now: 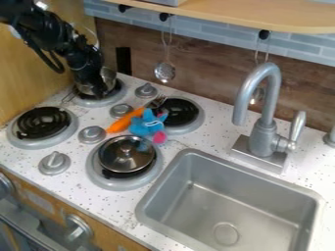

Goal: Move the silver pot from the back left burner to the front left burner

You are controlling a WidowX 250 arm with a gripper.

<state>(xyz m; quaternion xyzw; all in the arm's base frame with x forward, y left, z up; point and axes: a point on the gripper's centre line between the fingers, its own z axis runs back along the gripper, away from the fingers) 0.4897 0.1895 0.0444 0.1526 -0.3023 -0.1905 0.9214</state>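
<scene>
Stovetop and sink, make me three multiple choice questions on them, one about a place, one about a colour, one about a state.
1. Where does the gripper hang?
A over the sink
B over the corner burner
C over the faucet

2. What colour is the handle of the fork?
A orange
B green
C white

3. How is the slotted spoon?
A lying flat
B standing in a cup
C hanging

B: its tip is above that burner.
A: the handle beside the blue toy is orange.
C: it hangs from a hook.
</scene>
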